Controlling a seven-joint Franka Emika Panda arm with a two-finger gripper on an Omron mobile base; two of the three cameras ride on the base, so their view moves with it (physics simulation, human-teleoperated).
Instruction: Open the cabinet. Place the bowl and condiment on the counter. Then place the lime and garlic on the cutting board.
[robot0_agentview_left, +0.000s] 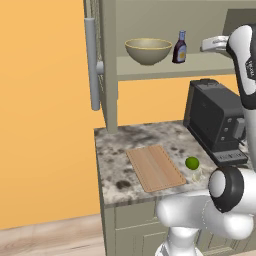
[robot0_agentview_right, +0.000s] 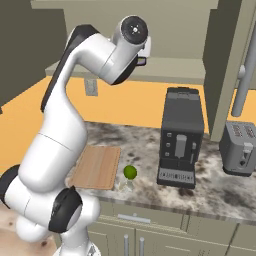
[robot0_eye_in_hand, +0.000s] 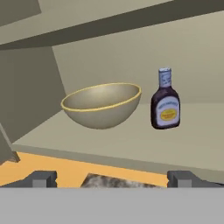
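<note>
Risk lies chiefly in the approach to the shelf; the grey-olive wall cabinet with panelled doors (robot0_agentview_left: 112, 60) already stands open, its door with the long grey bar handle (robot0_agentview_left: 91, 65) swung out to the left, so what remains is to bring the contents down.

The wide round beige-olive bowl with a yellowish rim (robot0_eye_in_hand: 103, 104) sits on the inner shelf; the small dark condiment bottle with a purple-blue cap and yellow label (robot0_eye_in_hand: 165, 103) stands upright just beside it, apart from it, to the bowl's right in the hand view; the two-finger gripper (robot0_eye_in_hand: 113, 178) hovers outside the shelf edge, level with it, its dark tips spread wide and holding nothing.

Below, on the mottled grey-and-white stone counter (robot0_agentview_left: 117, 150), the light-brown wooden cutting board (robot0_agentview_left: 155, 167) lies bare; the small bright green lime (robot0_agentview_left: 192, 162) and the pale whitish garlic bulb (robot0_agentview_left: 196, 175) rest together just off the board's right side, near the black coffee machine (robot0_agentview_left: 215, 120).

Likely trouble, as I judge it: a reach for the bowl that swings too far right could knock the bottle over; a thin curved rim may slip from the fingers if pinched shallowly; a low entry could strike the shelf's front edge; lowering carelessly could hit the coffee machine or scatter the lime and garlic.
</note>
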